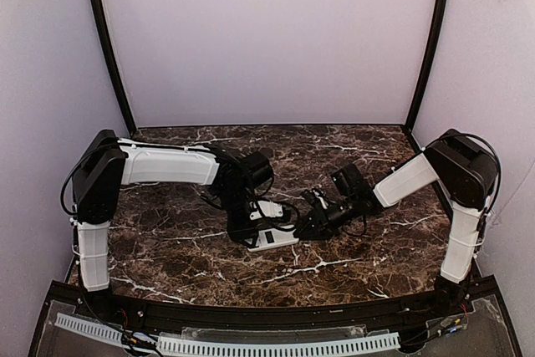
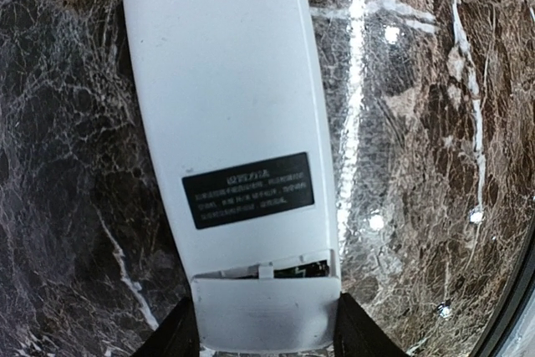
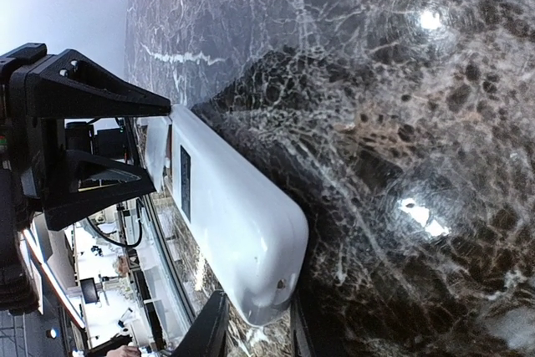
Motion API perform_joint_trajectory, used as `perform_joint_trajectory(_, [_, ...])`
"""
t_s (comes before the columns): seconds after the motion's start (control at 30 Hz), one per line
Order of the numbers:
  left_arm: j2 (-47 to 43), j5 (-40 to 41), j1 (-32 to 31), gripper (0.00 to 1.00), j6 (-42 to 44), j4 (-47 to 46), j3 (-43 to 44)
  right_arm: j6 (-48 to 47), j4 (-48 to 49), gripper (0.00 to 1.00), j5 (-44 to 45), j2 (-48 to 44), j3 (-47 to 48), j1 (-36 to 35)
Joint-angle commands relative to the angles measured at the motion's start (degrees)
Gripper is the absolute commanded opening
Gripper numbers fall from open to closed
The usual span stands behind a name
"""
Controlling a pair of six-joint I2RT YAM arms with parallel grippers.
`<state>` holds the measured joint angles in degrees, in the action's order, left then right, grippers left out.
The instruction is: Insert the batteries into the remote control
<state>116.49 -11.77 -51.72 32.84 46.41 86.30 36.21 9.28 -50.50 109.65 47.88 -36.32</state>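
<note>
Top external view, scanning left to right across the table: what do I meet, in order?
left arm → remote control → right arm

Robot test booth, laboratory setting.
You operate two white-and-black jointed arms (image 1: 163, 165) bolted at the near edge of a dark brown marble-patterned tabletop (image 1: 192, 269). Plain pale lilac wall panels (image 1: 267, 39) and black corner posts (image 1: 107, 48) enclose it. A white slotted cable duct (image 1: 251, 345) runs along the front.

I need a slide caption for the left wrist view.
White remote seen from its back, marble table behind, battery cover slightly ajar.
</note>
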Motion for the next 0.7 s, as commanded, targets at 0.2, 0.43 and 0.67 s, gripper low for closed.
perform_joint_trajectory(0.2, [0.8, 1.3, -0.5, 0.51, -2.5, 3.6, 1.4, 1.3, 2.9, 0.24, -1.4, 0.4, -0.8, -0.4])
perform_joint_trajectory(0.43, [2.0, 2.4, -0.7, 0.51, -4.0, 4.1, 2.9, 1.8, 3.5, 0.22, -1.8, 0.5, -1.0, -0.9])
perform_joint_trajectory(0.67, [2.8, 3.3, -1.0, 0.51, -4.5, 4.0, 3.9, 2.1, 4.1, 0.22, -2.0, 0.3, -1.8, -1.1])
